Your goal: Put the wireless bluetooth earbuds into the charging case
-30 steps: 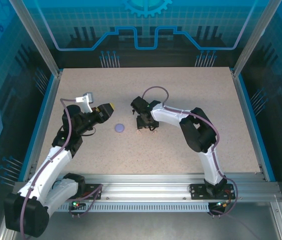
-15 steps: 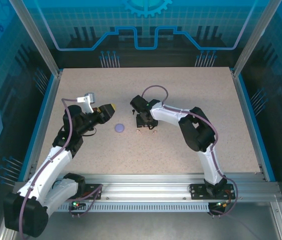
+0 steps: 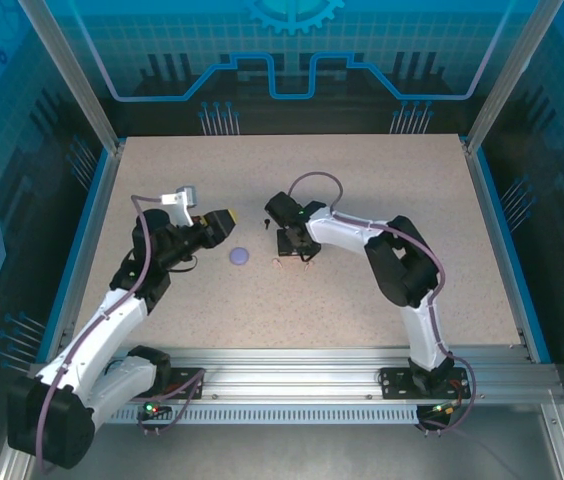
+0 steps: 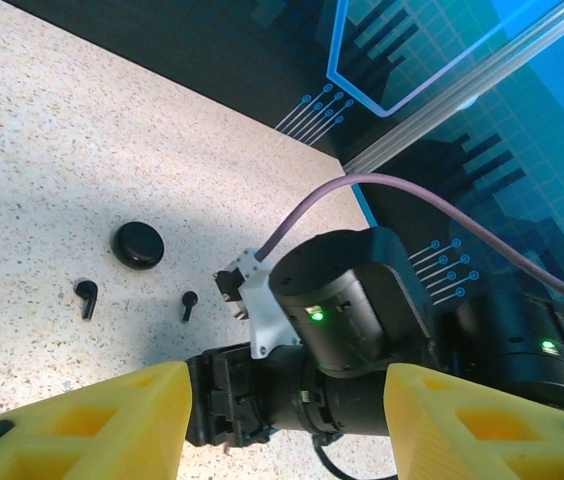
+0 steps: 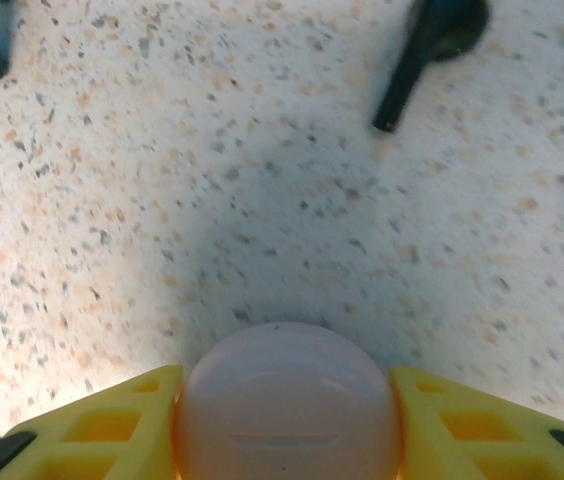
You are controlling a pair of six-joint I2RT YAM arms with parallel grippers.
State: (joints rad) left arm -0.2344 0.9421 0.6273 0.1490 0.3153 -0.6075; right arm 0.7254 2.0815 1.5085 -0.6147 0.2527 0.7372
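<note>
**A:** Where are the earbuds?

**B:** Near the middle of the tabletop. The left wrist view shows one black earbud and a second black earbud. They lie flat and apart from each other, with the black case close by and shut.

**A:** What do they look like?

**B:** Tiny and glossy, each with a rounded head and a short straight stem. They are far smaller than any of the cases.

**A:** How will they handle?

**B:** My guess is nearly weightless, hard and slick. A pinch that is off-centre could make one skid or flip away. I would take it across the head, or where the head meets the stem, because the thin stem alone may swivel. The fingers will also have to come down almost to the surface, since the earbuds lie flat.

**A:** And the hands?

**B:** The right hand has a finger pressed against each side of a pale round case. The lid looks shut, and I cannot tell whether the case is off the surface. The left hand has its fingers moderately apart with nothing between them. It is near a lilac case that lies on its own.

**A:** So no earbud is in a case?

**B:** None that I can see.
</note>
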